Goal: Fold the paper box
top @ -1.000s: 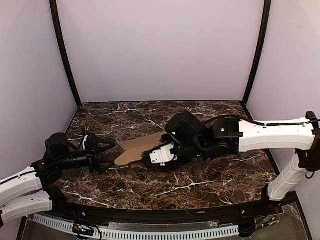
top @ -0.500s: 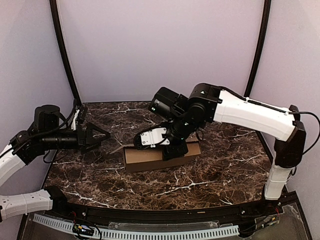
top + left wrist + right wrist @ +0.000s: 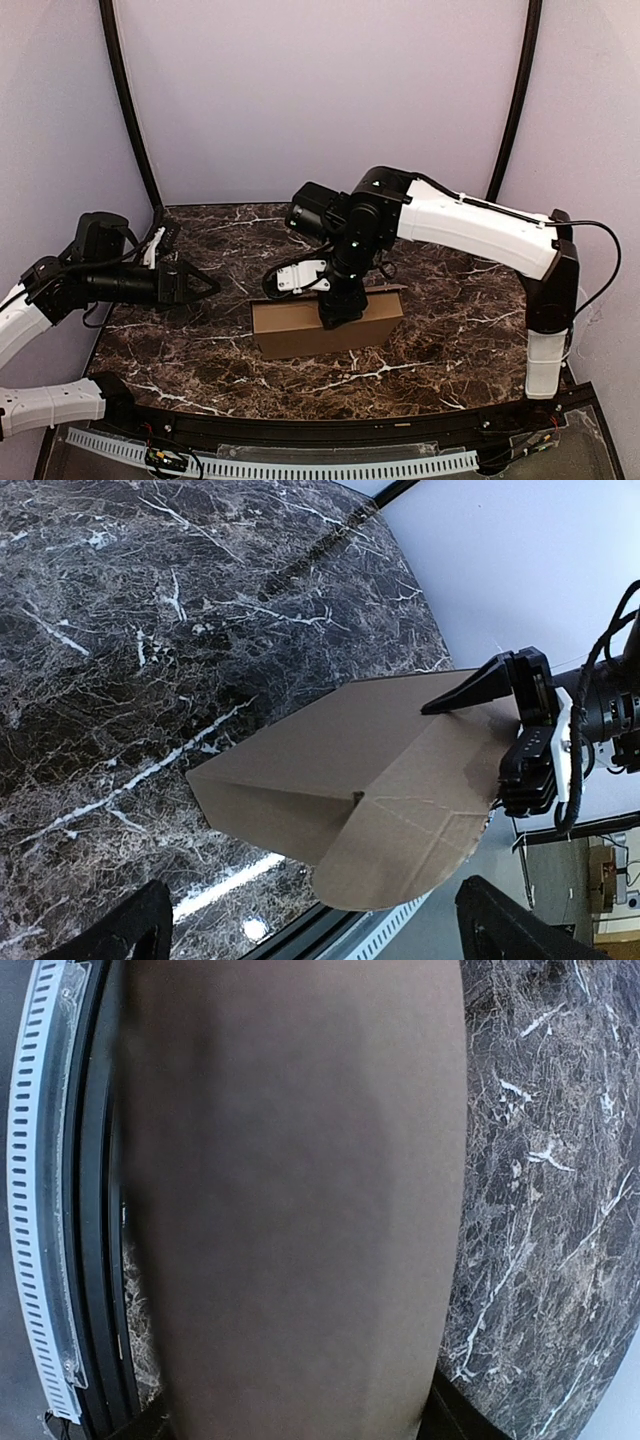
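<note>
The right end effector clamps the paper box beneath it on the counter; the left end effector gapes open, box ahead.

paper box: blurred brown cardboard, fills most of frame
surface: dark marble, white veins, on the right
left edge: white slotted strip beside black rail

The plain brown paper box stands on a long edge at the middle of the worktop, its broad face toward the near side. A rounded flap juts from its left end.
</note>
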Controlling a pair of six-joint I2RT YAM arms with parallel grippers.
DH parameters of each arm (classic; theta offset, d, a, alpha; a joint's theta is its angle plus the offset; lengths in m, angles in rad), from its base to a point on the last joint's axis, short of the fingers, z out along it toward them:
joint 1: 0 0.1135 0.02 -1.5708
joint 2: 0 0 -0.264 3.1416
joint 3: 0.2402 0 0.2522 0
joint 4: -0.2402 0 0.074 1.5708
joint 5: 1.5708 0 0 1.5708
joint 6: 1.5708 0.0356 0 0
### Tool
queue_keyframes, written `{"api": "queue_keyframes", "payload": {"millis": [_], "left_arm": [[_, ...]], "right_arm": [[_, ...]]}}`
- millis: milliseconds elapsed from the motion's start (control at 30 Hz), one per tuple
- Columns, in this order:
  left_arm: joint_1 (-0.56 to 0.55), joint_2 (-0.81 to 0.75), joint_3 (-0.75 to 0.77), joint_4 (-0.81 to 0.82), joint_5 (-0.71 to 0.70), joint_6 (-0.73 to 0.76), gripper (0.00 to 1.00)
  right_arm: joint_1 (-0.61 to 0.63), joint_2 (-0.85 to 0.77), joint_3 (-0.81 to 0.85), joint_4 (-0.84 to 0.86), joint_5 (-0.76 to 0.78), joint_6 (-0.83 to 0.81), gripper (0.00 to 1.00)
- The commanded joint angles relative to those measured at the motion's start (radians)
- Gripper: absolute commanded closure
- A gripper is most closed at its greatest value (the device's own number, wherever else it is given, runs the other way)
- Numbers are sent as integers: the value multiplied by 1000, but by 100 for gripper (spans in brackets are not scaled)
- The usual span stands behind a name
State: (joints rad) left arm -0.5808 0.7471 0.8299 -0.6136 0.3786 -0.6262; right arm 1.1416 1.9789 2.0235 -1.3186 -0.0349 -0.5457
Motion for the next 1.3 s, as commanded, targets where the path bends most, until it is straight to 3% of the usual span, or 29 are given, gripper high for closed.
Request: {"api": "queue_keyframes", "payload": {"millis": [0,133,500,1000,1267], "left_arm": [[-1,21,27,30,55,28,1],[-1,40,34,41,70,33,1],[-1,67,54,64,91,31,1],[-1,98,44,166,156,-33,1],[-1,108,21,122,98,119,1]], "right_arm": [[-18,63,24,-38,-58,29,35],[-22,85,39,-34,-39,26,24],[-28,84,74,5,49,26,11],[-45,102,25,47,57,46,9],[-66,119,91,21,39,41,10]]}}
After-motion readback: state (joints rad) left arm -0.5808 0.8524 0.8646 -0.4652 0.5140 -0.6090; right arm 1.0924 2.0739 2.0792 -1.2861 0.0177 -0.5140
